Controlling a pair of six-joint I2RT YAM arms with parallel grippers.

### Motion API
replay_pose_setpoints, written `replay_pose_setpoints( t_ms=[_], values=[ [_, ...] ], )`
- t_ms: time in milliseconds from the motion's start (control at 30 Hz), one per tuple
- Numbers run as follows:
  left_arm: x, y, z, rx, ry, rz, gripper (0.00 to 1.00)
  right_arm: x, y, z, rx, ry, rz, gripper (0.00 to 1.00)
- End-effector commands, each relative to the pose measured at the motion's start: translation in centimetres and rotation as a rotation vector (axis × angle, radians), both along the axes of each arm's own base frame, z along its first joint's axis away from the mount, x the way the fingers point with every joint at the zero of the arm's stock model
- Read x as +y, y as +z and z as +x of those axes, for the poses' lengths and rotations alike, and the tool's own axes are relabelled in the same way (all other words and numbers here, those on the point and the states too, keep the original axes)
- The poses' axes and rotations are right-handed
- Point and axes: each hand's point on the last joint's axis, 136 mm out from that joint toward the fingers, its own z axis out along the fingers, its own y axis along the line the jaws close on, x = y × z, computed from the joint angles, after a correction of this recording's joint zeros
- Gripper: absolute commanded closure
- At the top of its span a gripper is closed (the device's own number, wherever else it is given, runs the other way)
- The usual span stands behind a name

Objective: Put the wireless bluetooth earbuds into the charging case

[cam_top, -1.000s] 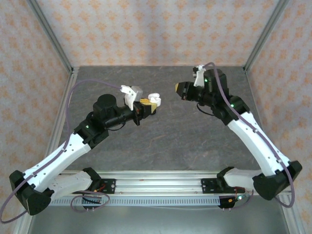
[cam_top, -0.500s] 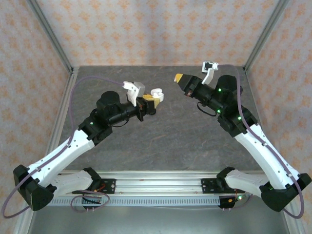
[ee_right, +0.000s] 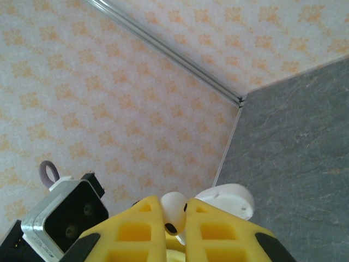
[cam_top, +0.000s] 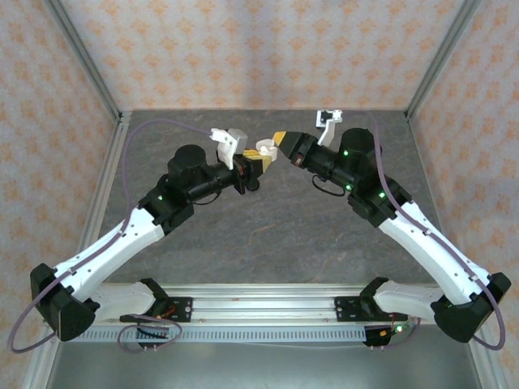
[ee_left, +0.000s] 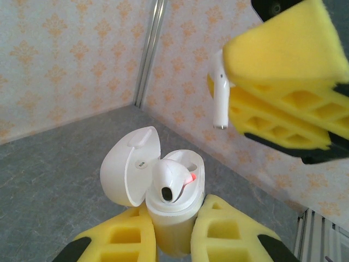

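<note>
A white charging case (ee_left: 173,213) stands upright between the yellow fingers of my left gripper (ee_left: 173,221), which is shut on it. Its lid (ee_left: 130,166) is swung open to the left. One white earbud (ee_left: 170,183) sits in a slot, with a red light glowing beside it. My right gripper (ee_right: 174,215) is shut on a second white earbud (ee_right: 173,210). In the left wrist view this earbud's stem (ee_left: 220,98) hangs down, above and to the right of the case. From above, the right gripper (cam_top: 280,138) nearly meets the case (cam_top: 261,150) held by the left gripper (cam_top: 258,162).
Both arms meet above the far middle of the grey stone-look table (cam_top: 268,219). Patterned walls and metal corner posts (cam_top: 85,61) enclose it. The left wrist's camera housing (ee_right: 68,215) is close beside the right gripper's fingers.
My right gripper has swung left with its earbud, closing on the open case. The left gripper has carried the case slightly farther and to the right.
</note>
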Motion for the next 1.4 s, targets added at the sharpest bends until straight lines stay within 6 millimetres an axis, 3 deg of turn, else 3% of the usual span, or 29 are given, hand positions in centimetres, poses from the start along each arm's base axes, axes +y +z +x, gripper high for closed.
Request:
replay_pose_setpoints(
  t_ms=[0,467,900,1367],
  values=[
    [-0.1,3.4,0.1,-0.074,0.009,-0.059,1.00,0.4,0.3,-0.5,-0.005,0.027,0.001,0.88],
    [-0.3,3.5,0.3,-0.079,0.006,-0.057,1.00,0.4,-1.8,-0.1,0.029,0.013,-0.052,0.88],
    [-0.3,3.0,-0.1,-0.068,0.000,-0.048,1.00,-0.3,0.5,0.0,-0.019,-0.025,-0.042,0.88],
    [-0.5,2.8,-0.3,-0.064,-0.009,-0.044,1.00,0.1,0.0,0.6,-0.012,-0.024,-0.066,0.88]
  ],
)
